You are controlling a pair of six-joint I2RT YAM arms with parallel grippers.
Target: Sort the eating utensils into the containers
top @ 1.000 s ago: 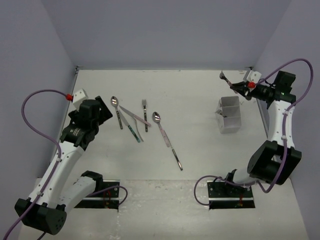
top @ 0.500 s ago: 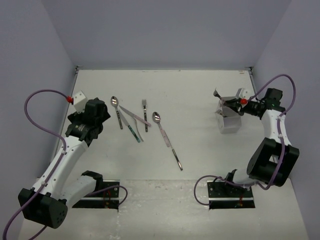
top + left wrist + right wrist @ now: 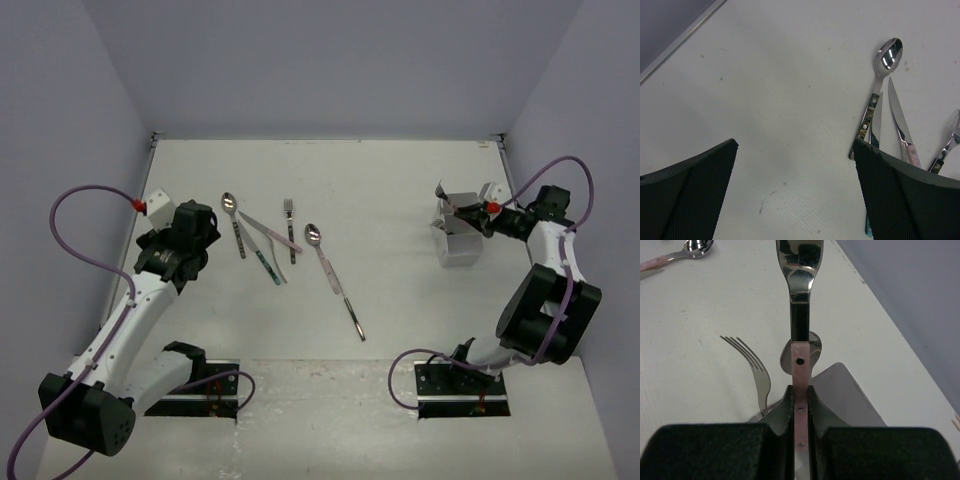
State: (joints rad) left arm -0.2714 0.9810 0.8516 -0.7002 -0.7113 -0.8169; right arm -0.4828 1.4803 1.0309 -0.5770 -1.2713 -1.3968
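My right gripper point(image 3: 472, 212) point(image 3: 800, 390) is shut on a pink-handled metal utensil point(image 3: 800, 315), holding it over the white containers point(image 3: 458, 248) point(image 3: 850, 390) at the right. A fork point(image 3: 758, 371) and a spoon bowl point(image 3: 784, 358) stand in the containers. Several utensils lie left of centre: a dark-handled spoon point(image 3: 232, 215) point(image 3: 883, 62), a pink-handled knife point(image 3: 272, 232) point(image 3: 900, 120), a teal-handled piece point(image 3: 266, 262), a fork point(image 3: 290, 228) and a pink-handled spoon point(image 3: 328, 262). My left gripper point(image 3: 203, 226) point(image 3: 795, 190) is open and empty, just left of the dark-handled spoon.
The walls of the enclosure stand close at the left, back and right. Metal rails run along the table's left and right edges. The right arm's elbow point(image 3: 548, 310) stands near the right wall.
My right gripper has come down over the containers, utensil still held. The left arm has shifted slightly.
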